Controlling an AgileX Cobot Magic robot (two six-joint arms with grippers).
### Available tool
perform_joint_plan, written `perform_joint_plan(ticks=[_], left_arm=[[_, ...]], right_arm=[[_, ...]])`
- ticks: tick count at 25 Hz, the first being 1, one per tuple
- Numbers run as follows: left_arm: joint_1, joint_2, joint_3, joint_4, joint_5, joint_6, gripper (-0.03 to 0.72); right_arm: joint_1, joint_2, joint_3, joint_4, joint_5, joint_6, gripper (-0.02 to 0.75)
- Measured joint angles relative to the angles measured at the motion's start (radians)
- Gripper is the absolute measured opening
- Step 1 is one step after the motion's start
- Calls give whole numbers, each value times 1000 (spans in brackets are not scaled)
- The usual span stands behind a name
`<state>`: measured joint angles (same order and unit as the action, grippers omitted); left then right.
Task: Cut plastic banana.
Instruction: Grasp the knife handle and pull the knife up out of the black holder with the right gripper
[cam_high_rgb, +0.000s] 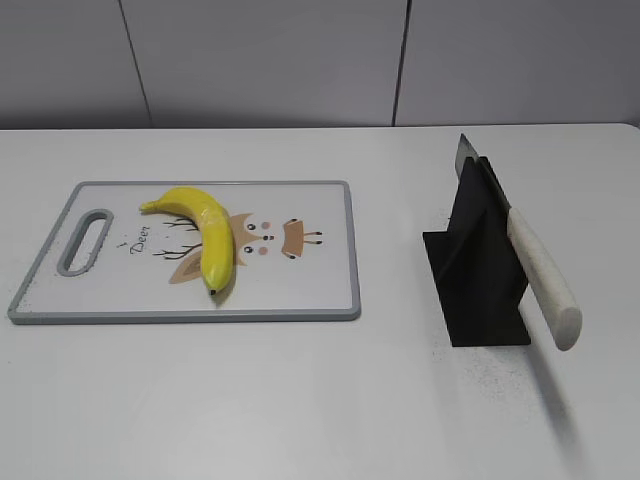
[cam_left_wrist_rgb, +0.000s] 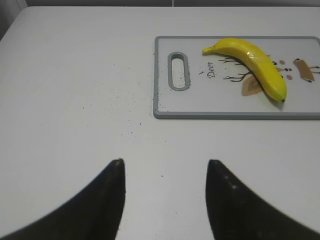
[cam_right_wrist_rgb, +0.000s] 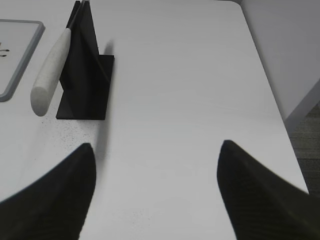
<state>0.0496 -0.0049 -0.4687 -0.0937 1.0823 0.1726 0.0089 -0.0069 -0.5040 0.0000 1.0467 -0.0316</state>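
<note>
The plastic banana (cam_high_rgb: 203, 230) is glossy yellow and curved. It lies on a white cutting board (cam_high_rgb: 310, 290) with a grey rim and a deer picture, at the table's left. It also shows in the left wrist view (cam_left_wrist_rgb: 255, 66) at the upper right. A knife with a white handle (cam_high_rgb: 545, 285) rests slanted in a black stand (cam_high_rgb: 480, 270) at the right; it also shows in the right wrist view (cam_right_wrist_rgb: 50, 67). My left gripper (cam_left_wrist_rgb: 165, 167) is open and empty over bare table, well short of the board. My right gripper (cam_right_wrist_rgb: 155, 150) is open and empty, right of the stand. Neither gripper shows in the exterior view.
The cutting board (cam_left_wrist_rgb: 165, 107) has a handle slot (cam_left_wrist_rgb: 178, 71) at its left end. The white table's right edge (cam_right_wrist_rgb: 280, 115) drops off to the floor. A grey panelled wall (cam_high_rgb: 300, 60) stands behind the table. Dark specks dot the tabletop.
</note>
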Motion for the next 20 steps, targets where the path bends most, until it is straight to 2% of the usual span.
perform_joint_plan(ticks=[20], left_arm=[[0, 0, 0, 0, 0, 0, 512]], right_arm=[[0, 0, 0, 0, 0, 0, 573]])
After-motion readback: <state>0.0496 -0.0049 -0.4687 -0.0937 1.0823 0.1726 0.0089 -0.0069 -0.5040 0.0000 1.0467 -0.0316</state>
